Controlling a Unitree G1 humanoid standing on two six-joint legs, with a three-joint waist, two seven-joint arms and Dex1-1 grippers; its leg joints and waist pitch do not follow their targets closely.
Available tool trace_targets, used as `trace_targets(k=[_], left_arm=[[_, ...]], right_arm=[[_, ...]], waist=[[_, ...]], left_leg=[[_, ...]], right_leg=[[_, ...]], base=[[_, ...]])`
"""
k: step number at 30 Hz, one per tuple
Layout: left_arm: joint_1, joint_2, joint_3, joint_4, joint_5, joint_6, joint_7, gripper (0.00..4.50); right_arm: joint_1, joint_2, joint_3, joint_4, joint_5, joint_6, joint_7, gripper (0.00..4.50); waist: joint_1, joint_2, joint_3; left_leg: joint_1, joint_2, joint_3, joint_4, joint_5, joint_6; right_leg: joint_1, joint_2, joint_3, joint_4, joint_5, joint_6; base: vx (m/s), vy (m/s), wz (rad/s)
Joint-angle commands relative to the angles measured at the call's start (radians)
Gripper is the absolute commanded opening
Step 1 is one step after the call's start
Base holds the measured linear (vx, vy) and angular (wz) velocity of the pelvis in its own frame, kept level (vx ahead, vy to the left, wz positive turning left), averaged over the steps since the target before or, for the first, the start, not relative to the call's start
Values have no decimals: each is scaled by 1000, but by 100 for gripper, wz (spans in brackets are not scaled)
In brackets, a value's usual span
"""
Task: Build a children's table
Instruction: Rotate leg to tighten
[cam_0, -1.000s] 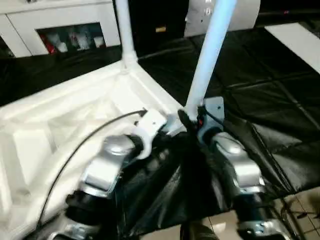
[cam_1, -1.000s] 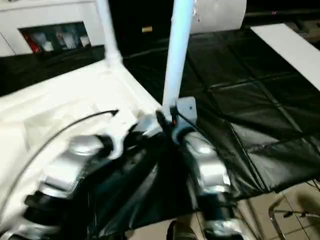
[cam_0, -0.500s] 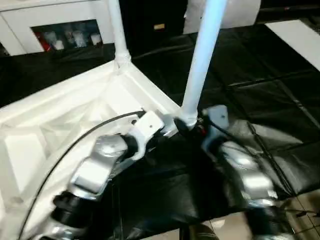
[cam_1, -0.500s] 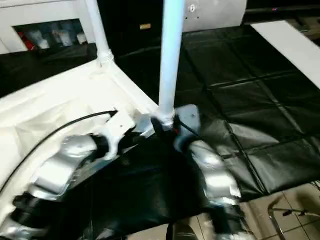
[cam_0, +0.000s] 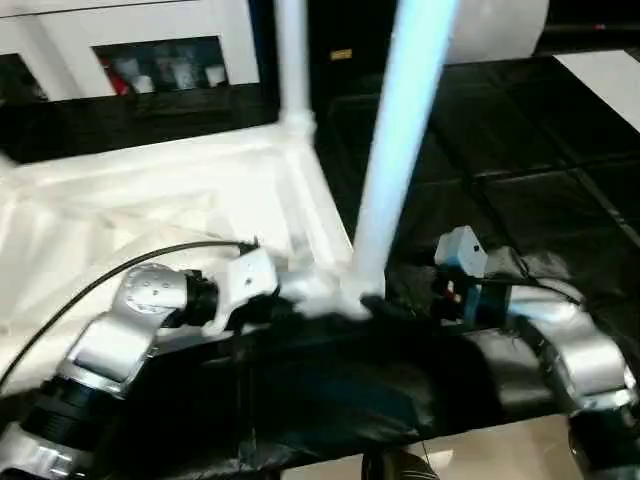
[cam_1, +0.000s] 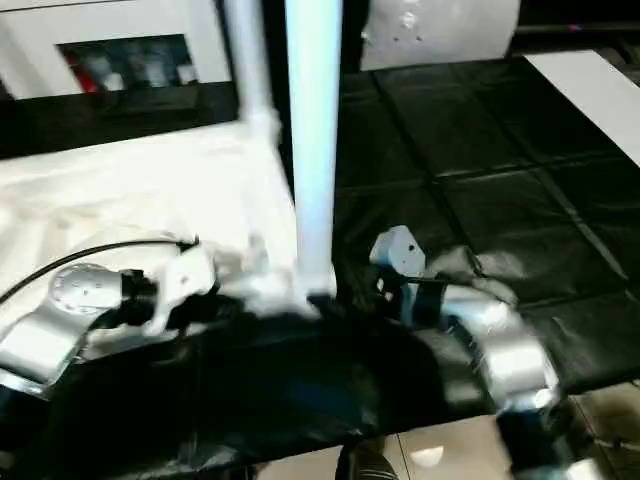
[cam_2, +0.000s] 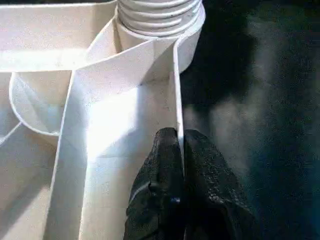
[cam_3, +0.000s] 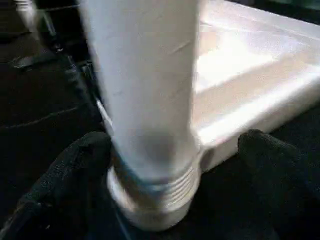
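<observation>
Black left gripper (cam_2: 179, 150) is pinching the white ribbed tabletop's rim (cam_2: 176, 90) while the right gripper (cam_3: 172, 165), fingers spread, is flanking a standing white tube leg (cam_0: 400, 150); a second leg (cam_0: 292, 60) is seated, others remaining.

A black-covered work table (cam_0: 560, 180) is seen before a white cabinet (cam_0: 240, 40) with an open shelf of small items (cam_0: 165, 72), a flat white panel (cam_1: 590, 90) at its far corner, pale floor tiles (cam_1: 440, 450) below.
</observation>
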Motion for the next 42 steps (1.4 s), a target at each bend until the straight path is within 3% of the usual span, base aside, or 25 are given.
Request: trace_targets(k=[1, 5, 8, 10, 13, 15, 19, 21, 28, 30, 32, 34, 35, 36, 39, 40, 42], left_arm=[[-22, 5, -77, 21, 6, -57, -99, 0], [-41, 4, -94, 52, 14, -96, -131, 0], [-67, -7, -119, 89, 29, -144, -160, 0], [-77, -10, -125, 99, 29, -154, -172, 0], [-96, -18, -135, 123, 33, -175, -188, 0], [-110, -24, -140, 145, 37, -193, -198, 0], [-128, -30, -145, 177, 44, -215, -204, 0], [-133, -31, -145, 189, 46, -224, -204, 0], [-131, -35, -129, 205, 32, -223, -201, 0], [-123, -37, -115, 193, 16, -199, -192, 0], [-102, -46, -81, 157, -11, -136, -142, 0], [-90, -51, -65, 135, -15, -102, -105, 0], [-89, -51, -63, 132, -14, -97, -99, 0], [-58, -72, -24, 73, -21, -9, -4, 0], [-24, -109, 18, -9, -26, 101, 106, 0], [-14, -122, 29, -36, -24, 134, 138, 0], [3, -161, 47, -87, -13, 207, 208, 0]], right_arm=[[-10, -25, 55, 16, -2, -48, 100, 445], [-22, -47, 98, 38, -21, -76, 175, 445], [-55, -39, 128, 71, -23, -79, 222, 445], [-71, -33, 132, 84, -18, -73, 234, 412], [-91, -30, 142, 103, -7, -71, 258, 408], [-97, -38, 159, 108, -5, -73, 291, 370], [-94, -48, 176, 111, -13, -76, 318, 355], [-94, -48, 178, 114, -13, -76, 321, 325], [-88, -35, 169, 112, 15, -28, 321, 281], [-75, -34, 163, 97, 33, 9, 316, 278], [-48, -23, 150, 62, 66, 98, 273, 275], [-34, -7, 138, 47, 74, 127, 231, 274], [-32, -5, 137, 46, 75, 130, 225, 274], [-6, 46, 115, 27, 60, 156, 108, 274], [11, 127, 86, 25, 33, 182, -50, 274], [14, 156, 75, 25, 29, 197, -101, 274], [13, 216, 56, 27, 18, 230, -199, 274]], waist=[[-4, -7, -63], [11, -11, -69], [13, -13, -67], [14, -15, -65], [16, -13, -65], [17, -17, -63], [19, -18, -63], [18, -17, -61], [19, -14, -61], [20, -13, -62], [22, -7, -62], [20, -10, -62], [19, -10, -59], [18, -8, -58], [7, -9, -53], [-4, -12, -50], [-22, -10, -51]], left_leg=[[27, 58, -20, -56, -156, 103], [23, 60, -19, -50, -115, 122], [22, 58, -19, -49, -115, 128], [22, 59, -19, -50, -132, 119], [24, 60, -19, -50, -136, 113], [23, 61, -20, -52, -137, 110], [22, 60, -20, -51, -130, 116], [21, 60, -21, -52, -140, 112], [22, 60, -21, -53, -141, 110], [22, 61, -21, -53, -141, 108], [23, 64, -22, -54, -143, 103], [22, 64, -22, -55, -138, 99], [21, 63, -22, -57, -159, 97], [22, 63, -23, -60, -184, 82], [22, 64, -27, -67, -223, 43], [13, 57, -33, -71, -229, 28], [14, 58, -35, -74, -243, 16]], right_leg=[[46, -78, 51, -61, -128, -249], [49, -81, 51, -52, -73, -262], [48, -80, 49, -52, -90, -264], [48, -83, 50, -55, -127, -259], [45, -82, 50, -57, -143, -257], [46, -82, 50, -55, -140, -255], [46, -82, 50, -54, -127, -255], [46, -84, 50, -56, -147, -253], [47, -83, 50, -56, -137, -261], [47, -83, 49, -56, -136, -263], [46, -83, 50, -55, -128, -268], [49, -82, 50, -52, -110, -273], [45, -82, 49, -59, -143, -268], [47, -86, 50, -63, -192, -260], [44, -89, 52, -70, -279, -243], [50, -89, 49, -72, -331, -222], [47, -87, 49, -77, -358, -203]], base=[[0, 0, 0], [0, 0, 0], [0, 0, 0], [0, 0, 0], [0, 0, 0], [0, 0, 0], [0, 0, 0], [0, 0, 0], [0, 0, 0], [0, 0, 0], [0, 0, 0], [0, 0, 0], [0, 0, 0], [0, 0, 0], [0, 0, 0], [0, 0, 0], [0, 0, 0]])
